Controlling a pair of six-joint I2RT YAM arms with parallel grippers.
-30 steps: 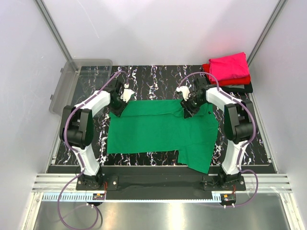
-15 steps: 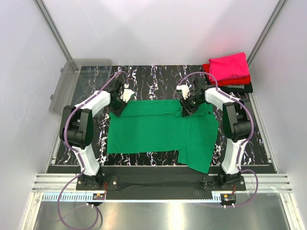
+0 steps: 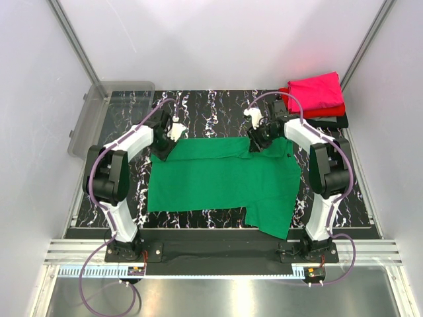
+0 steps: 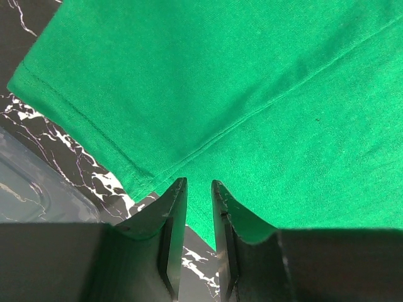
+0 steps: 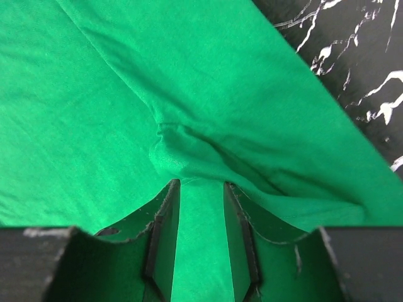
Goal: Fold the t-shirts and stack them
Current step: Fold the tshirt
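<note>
The bright green t-shirt [image 3: 218,181] lies spread on the black marble table, with one sleeve hanging toward the front right. My left gripper [image 3: 163,153] sits at its back left corner. In the left wrist view the fingers [image 4: 196,182] stand a narrow gap apart over the hem of the shirt [image 4: 252,94]. My right gripper [image 3: 256,142] is at the back right edge, open, with a small bunched ridge of the shirt [image 5: 170,151] just ahead of its fingertips [image 5: 198,182]. The magenta-pink shirt [image 3: 316,91] lies folded on the red shirt [image 3: 336,110] and the black shirt [image 3: 330,122] at the back right.
A clear grey plastic bin [image 3: 109,109] stands at the back left, overhanging the table's edge. White walls and metal frame posts close in the sides. The arm bases sit at the near edge.
My right gripper has moved back, away from the bases, toward the shirt's far edge. The left gripper and the shirt have stayed about where they were.
</note>
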